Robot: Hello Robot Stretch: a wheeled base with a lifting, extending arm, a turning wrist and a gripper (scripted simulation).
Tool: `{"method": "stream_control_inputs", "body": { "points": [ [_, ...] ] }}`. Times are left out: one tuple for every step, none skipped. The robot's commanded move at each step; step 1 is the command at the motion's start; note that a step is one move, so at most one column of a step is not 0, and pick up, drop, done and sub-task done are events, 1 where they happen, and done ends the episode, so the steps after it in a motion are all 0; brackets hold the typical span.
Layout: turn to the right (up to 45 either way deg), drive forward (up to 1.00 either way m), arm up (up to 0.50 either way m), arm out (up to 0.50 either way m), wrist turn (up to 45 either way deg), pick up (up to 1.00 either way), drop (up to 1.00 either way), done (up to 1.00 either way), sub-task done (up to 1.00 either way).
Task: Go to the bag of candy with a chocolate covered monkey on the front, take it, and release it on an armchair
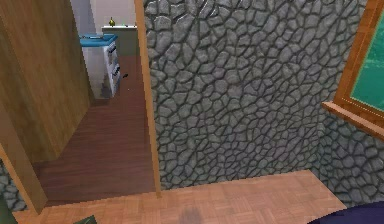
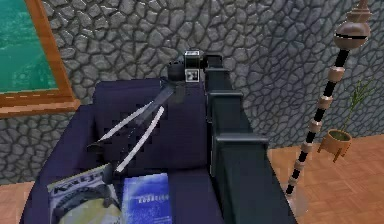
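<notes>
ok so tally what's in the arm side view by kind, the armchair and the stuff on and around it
armchair: 1
flat items on its seat: 2
striped floor lamp: 1
potted plant: 1
window: 1
total: 6

A grey cobbled stone wall (image 1: 240, 90) takes up the forward view's middle, with a wooden door frame (image 1: 148, 110) at its left. Through the opening, a dark plank floor (image 1: 100, 150) leads to a white cabinet (image 1: 101, 62) with a blue top. In the arm side view, a wood-framed window (image 2: 25, 50) sits at the left; a black-and-white striped pole (image 2: 323, 110) stands at the right near a potted plant (image 2: 337, 144)
</notes>
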Motion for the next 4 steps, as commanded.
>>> {"method": "stream_control_inputs", "body": {
  "points": [
    [0.0, 0.00, 0.00, 0.00, 45.0, 0.00, 0.00, 0.00, 0.00],
    [0.0, 0.00, 0.00, 0.00, 45.0, 0.00, 0.00, 0.00, 0.00],
    [0.0, 0.00, 0.00, 0.00, 21.0, 0.00, 0.00, 0.00, 0.00],
    [0.0, 0.00, -0.40, 0.00, 0.0, 0.00, 0.00, 0.00, 0.00]
  ]
}}
